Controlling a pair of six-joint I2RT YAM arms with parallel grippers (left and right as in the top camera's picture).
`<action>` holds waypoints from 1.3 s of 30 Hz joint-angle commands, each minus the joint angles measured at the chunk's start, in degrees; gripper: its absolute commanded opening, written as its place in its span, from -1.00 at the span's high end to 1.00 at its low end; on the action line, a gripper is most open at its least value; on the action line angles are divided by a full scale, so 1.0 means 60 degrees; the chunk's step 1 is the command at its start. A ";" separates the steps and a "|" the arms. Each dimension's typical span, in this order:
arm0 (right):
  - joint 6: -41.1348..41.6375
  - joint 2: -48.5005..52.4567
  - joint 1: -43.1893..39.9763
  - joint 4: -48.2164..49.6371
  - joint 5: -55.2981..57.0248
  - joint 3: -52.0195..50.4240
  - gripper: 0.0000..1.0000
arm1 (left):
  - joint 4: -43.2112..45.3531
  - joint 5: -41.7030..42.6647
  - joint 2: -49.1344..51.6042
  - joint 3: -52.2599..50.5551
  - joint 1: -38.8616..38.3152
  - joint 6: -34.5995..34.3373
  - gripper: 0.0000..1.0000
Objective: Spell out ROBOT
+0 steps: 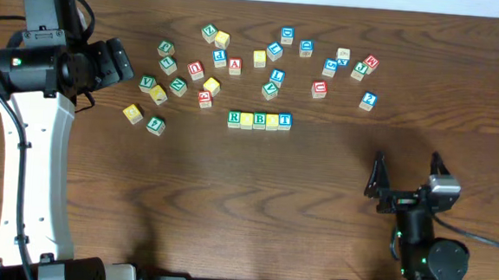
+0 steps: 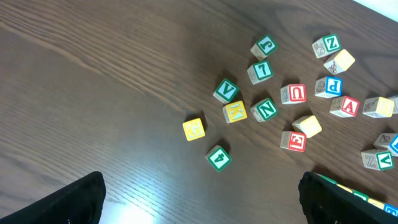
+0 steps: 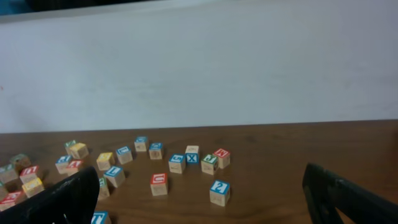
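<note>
Both grippers stand wide open and hold nothing. The right gripper (image 1: 406, 163) is over the table's right side. The left gripper (image 1: 122, 62) hangs over the far left, near scattered cubes. Between them, well apart from both, lies a touching row of five cubes: R (image 1: 234, 118), yellow cube (image 1: 247, 120), B (image 1: 259, 120), second yellow cube (image 1: 272, 121), T (image 1: 284, 120). Some two dozen loose cubes (image 1: 234, 66) lie beyond the row.

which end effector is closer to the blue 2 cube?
Right. The right end effector sits just nearside of the blue 2 cube; the left end effector is far off to its left.
</note>
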 commanded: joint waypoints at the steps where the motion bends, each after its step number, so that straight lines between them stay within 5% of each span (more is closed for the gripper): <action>1: -0.0047 -0.0703 -0.0091 0.0044 -0.0073 -0.0543 -0.99 | -0.0025 0.0051 -0.0113 0.0226 0.0040 0.0055 -0.96; 16: 0.0022 -0.1701 -0.0076 -0.1654 -0.0215 -0.1483 -0.99 | -0.0022 0.0051 -0.0113 0.0226 0.0040 0.0055 -0.96; 39: 0.0015 -0.1665 -0.0022 -0.1545 -0.0237 -0.1483 -0.99 | -0.0022 0.0051 -0.0113 0.0226 0.0040 0.0055 -0.96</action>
